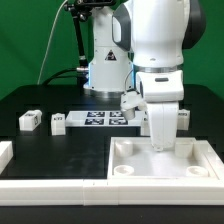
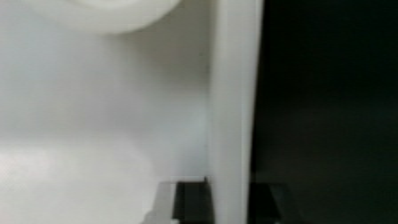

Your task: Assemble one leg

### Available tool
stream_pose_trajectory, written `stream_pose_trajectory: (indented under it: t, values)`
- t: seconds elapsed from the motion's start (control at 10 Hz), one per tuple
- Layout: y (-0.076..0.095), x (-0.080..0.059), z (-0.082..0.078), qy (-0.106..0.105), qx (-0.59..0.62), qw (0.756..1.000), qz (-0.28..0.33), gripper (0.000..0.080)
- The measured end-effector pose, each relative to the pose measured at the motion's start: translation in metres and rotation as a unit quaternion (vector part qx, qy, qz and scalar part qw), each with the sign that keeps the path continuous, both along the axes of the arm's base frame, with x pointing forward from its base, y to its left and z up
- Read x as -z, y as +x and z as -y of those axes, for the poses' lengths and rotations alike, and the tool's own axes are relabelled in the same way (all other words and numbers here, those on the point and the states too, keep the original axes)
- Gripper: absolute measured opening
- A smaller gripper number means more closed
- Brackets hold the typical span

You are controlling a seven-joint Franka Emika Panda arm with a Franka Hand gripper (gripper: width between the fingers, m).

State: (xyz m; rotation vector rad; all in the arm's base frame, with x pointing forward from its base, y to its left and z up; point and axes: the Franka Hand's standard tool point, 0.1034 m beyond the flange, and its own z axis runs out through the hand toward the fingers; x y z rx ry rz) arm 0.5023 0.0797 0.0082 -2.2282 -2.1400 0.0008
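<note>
The large white square tray-like tabletop [image 1: 165, 168] lies at the front on the exterior view's right. My gripper [image 1: 160, 145] reaches straight down onto its far rim. In the wrist view my gripper [image 2: 231, 203] has one dark finger [image 2: 194, 205] on each side of the tabletop's thin white rim [image 2: 231, 100], closed against it. The tabletop's inner face [image 2: 89, 120] and a round corner recess [image 2: 125, 15] show beside the rim. Two legs [image 1: 30, 120] [image 1: 57, 123] are loose on the black table on the exterior view's left. Another leg [image 1: 130, 100] sits beside my arm.
The marker board [image 1: 105, 119] lies flat between the loose legs and my arm. A white U-shaped fence [image 1: 50, 185] runs along the front edge and the exterior view's left and right. The robot base [image 1: 105, 65] stands at the back. A small white part [image 1: 185, 115] lies behind the tabletop.
</note>
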Motion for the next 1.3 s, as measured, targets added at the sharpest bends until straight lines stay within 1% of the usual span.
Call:
stream_pose_trajectory:
  t: [0.3, 0.4, 0.5, 0.6, 0.7, 0.8, 0.9, 1.0, 1.3]
  values:
    - [-0.0001, 0.0001, 0.0007, 0.000, 0.001, 1.000, 0.000, 0.0063]
    - [-0.0001, 0.0002, 0.0009, 0.000, 0.001, 1.000, 0.000, 0.0245]
    - [-0.0001, 0.0002, 0.0010, 0.000, 0.001, 1.000, 0.000, 0.0381]
    - [-0.0001, 0.0001, 0.0011, 0.000, 0.001, 1.000, 0.000, 0.0381]
    - [-0.0001, 0.0002, 0.0012, 0.000, 0.001, 1.000, 0.000, 0.0561]
    - [-0.0001, 0.0002, 0.0012, 0.000, 0.001, 1.000, 0.000, 0.0621]
    - [-0.0001, 0.0002, 0.0013, 0.000, 0.001, 1.000, 0.000, 0.0621]
    - [-0.0001, 0.0002, 0.0013, 0.000, 0.001, 1.000, 0.000, 0.0644]
    - [-0.0002, -0.0003, 0.0013, 0.000, 0.002, 1.000, 0.000, 0.0649]
